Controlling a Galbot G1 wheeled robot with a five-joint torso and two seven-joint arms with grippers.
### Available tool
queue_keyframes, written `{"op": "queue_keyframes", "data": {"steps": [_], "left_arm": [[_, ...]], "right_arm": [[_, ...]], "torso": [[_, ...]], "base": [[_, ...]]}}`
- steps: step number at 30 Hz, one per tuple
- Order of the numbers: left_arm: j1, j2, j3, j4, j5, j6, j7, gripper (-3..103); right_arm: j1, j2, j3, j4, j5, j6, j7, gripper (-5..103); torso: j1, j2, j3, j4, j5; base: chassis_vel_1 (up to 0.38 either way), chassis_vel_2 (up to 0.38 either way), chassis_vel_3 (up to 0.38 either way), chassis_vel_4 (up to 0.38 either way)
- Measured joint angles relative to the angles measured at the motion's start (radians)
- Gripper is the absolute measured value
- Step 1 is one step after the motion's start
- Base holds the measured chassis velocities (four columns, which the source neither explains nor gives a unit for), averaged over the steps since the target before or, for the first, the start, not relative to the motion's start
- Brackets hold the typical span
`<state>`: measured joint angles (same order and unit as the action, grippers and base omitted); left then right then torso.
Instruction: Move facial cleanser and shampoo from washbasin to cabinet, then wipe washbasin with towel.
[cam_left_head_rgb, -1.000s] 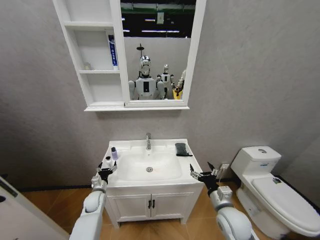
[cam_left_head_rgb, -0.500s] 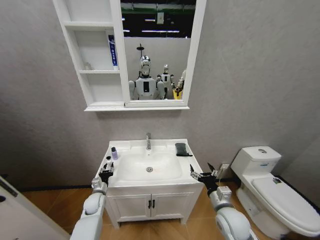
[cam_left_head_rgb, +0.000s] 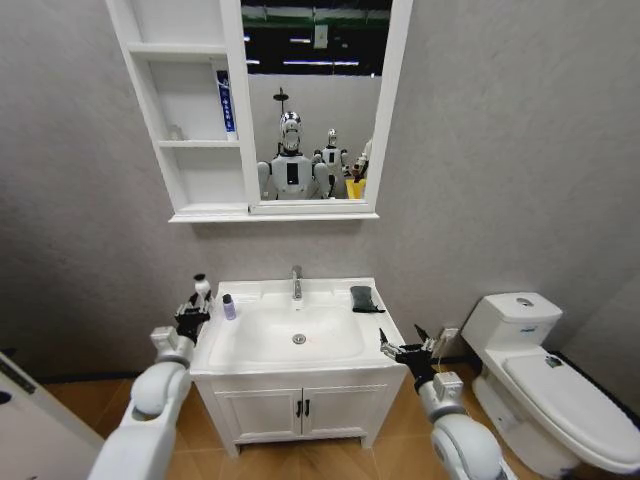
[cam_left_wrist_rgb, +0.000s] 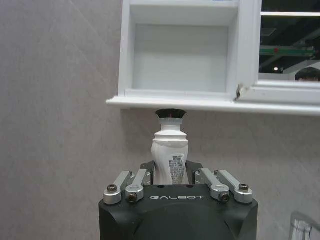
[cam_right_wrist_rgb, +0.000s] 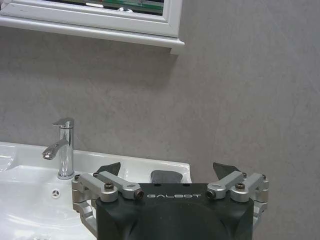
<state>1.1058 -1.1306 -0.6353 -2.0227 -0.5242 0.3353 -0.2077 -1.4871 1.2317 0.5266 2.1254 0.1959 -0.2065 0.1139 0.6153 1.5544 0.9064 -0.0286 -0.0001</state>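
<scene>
My left gripper (cam_left_head_rgb: 192, 312) (cam_left_wrist_rgb: 170, 169) is shut on a white bottle with a black cap (cam_left_head_rgb: 200, 288) (cam_left_wrist_rgb: 170, 150), held upright in the air just left of the washbasin (cam_left_head_rgb: 250, 345) and below the cabinet (cam_left_head_rgb: 190, 175) (cam_left_wrist_rgb: 180, 50). I cannot tell whether it is the cleanser or the shampoo. A small bottle with a purple band (cam_left_head_rgb: 228, 307) stands on the basin's back left rim. The dark towel (cam_left_head_rgb: 364, 298) (cam_right_wrist_rgb: 167, 176) lies on the back right rim. My right gripper (cam_left_head_rgb: 408, 348) (cam_right_wrist_rgb: 166, 169) hangs open at the basin's front right corner.
A chrome tap (cam_left_head_rgb: 296, 283) (cam_right_wrist_rgb: 62, 147) stands at the basin's back. A blue tube (cam_left_head_rgb: 226, 100) sits on the cabinet's middle shelf beside the mirror (cam_left_head_rgb: 315, 100). A white toilet (cam_left_head_rgb: 545, 385) is at the right, and a two-door vanity (cam_left_head_rgb: 300, 410) is under the basin.
My left gripper closed on the white bottle at the basin's left rim and lifted it up and to the left. The right arm has not moved.
</scene>
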Motion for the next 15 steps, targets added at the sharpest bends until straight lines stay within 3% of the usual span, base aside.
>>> {"op": "queue_keyframes", "data": {"steps": [2,3,5,6,9,10,13,14,15], "left_arm": [[-0.078,0.072,0.023,-0.014,-0.105,0.064,-0.077,34],[-0.078,0.072,0.023,-0.014,-0.105,0.064,-0.077,34],[-0.213,0.17,0.089,0.014,-0.231,0.112,-0.138,34],[-0.213,0.17,0.089,0.014,-0.231,0.112,-0.138,34],[-0.422,0.288,0.183,0.104,-0.323,0.146,-0.159,32],[-0.422,0.288,0.183,0.104,-0.323,0.146,-0.159,32],[-0.669,0.324,0.304,0.252,-0.377,0.162,-0.165,32],[-0.669,0.324,0.304,0.252,-0.377,0.162,-0.165,32],[-0.746,0.319,0.346,0.305,-0.382,0.161,-0.159,32]], "right_arm": [[0.008,-0.013,-0.008,-0.003,0.002,0.0,-0.004,100],[0.008,-0.013,-0.008,-0.003,0.002,0.0,-0.004,100],[0.005,-0.019,-0.005,-0.004,0.003,0.003,-0.01,100],[0.005,-0.019,-0.005,-0.004,0.003,0.003,-0.01,100],[-0.008,-0.002,0.005,-0.007,0.003,0.014,-0.016,100],[-0.008,-0.002,0.005,-0.007,0.003,0.014,-0.016,100],[-0.015,0.016,0.016,-0.013,0.002,0.023,-0.02,100],[-0.015,0.016,0.016,-0.013,0.002,0.023,-0.02,100],[-0.015,0.017,0.02,-0.015,0.002,0.024,-0.021,100]], "torso": [[0.0,0.0,0.0,0.0003,-0.0002],[0.0,0.0,0.0,0.0003,-0.0002],[0.0,0.0,0.0,-0.0004,-0.0003],[0.0,0.0,0.0,-0.0004,-0.0003],[0.0,0.0,0.0,-0.0006,0.0002],[0.0,0.0,0.0,-0.0006,0.0002],[0.0,0.0,0.0,0.0,-0.0002],[0.0,0.0,0.0,0.0,-0.0002],[0.0,0.0,0.0,-0.0001,0.0005]], "base": [[0.0,0.0,0.0,0.0],[0.0,0.0,0.0,0.0],[0.0,0.0,0.0,0.0],[0.0,0.0,0.0,0.0],[0.0,0.0,0.0,0.0],[0.0,0.0,0.0,0.0],[0.0,0.0,0.0,0.0],[0.0,0.0,0.0,0.0],[0.0,0.0,0.0,0.0]]}}
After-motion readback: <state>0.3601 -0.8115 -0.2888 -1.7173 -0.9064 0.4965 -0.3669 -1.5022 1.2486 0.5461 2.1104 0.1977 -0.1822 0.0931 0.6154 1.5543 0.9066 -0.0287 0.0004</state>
